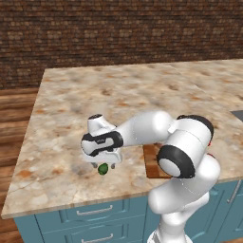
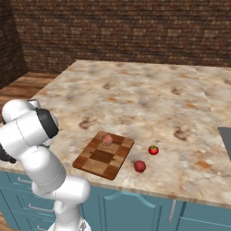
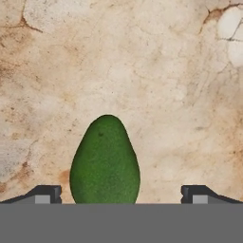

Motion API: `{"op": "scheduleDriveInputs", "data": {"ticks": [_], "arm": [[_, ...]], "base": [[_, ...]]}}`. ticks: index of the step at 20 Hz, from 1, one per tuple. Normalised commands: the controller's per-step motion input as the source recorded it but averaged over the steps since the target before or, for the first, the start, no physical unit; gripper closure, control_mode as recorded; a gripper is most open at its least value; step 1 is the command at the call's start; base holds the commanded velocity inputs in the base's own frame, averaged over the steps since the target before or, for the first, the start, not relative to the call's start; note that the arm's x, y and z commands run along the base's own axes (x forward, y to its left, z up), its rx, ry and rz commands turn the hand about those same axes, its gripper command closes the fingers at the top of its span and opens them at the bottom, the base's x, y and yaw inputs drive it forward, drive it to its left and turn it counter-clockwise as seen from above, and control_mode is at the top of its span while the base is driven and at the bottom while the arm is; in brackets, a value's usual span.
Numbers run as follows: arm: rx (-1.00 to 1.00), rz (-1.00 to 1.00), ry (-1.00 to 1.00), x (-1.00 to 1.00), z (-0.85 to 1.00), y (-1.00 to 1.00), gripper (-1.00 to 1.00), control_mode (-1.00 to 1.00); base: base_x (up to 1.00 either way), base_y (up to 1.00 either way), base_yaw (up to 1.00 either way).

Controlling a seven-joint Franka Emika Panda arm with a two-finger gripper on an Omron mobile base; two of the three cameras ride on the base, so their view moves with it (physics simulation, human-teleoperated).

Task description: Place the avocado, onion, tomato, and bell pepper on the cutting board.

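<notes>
Avocado point(image 3: 105, 161) half hidden under open gripper point(image 3: 121, 193).

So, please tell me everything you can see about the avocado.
The avocado is a small, dark green, egg-shaped fruit with a finely speckled, matte skin. It lies on its side on the marbled beige counter, left of the cutting board, near the counter's front edge. In the hand view it sits between the open claw's two fingertips, closer to one of them, its narrow end pointing away. Nothing but the counter appears to touch it.
</notes>
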Motion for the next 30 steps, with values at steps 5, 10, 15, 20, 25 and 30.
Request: {"op": "scheduleDriveInputs", "data": {"ticks": [5,10,15,20,25,30], "arm": [[0.00,-0.01,0.00,-0.01,-0.06,0.02,-1.00,-1.00],[0.00,0.00,-0.01,0.00,-0.04,0.00,-1.00,-1.00],[0.00,0.00,-0.01,0.00,-0.08,0.02,-1.00,-1.00],[0.00,0.00,-0.03,0.00,-0.12,0.02,-1.00,-1.00],[0.00,0.00,0.01,0.00,-0.12,0.07,1.00,-1.00],[0.00,0.00,-0.02,0.00,0.02,0.01,1.00,-1.00]], "base": [[0.00,0.00,0.00],[0.00,0.00,0.00],[0.00,0.00,0.00],[0.00,0.00,0.00],[0.00,0.00,0.00],[0.00,0.00,0.00]]}}
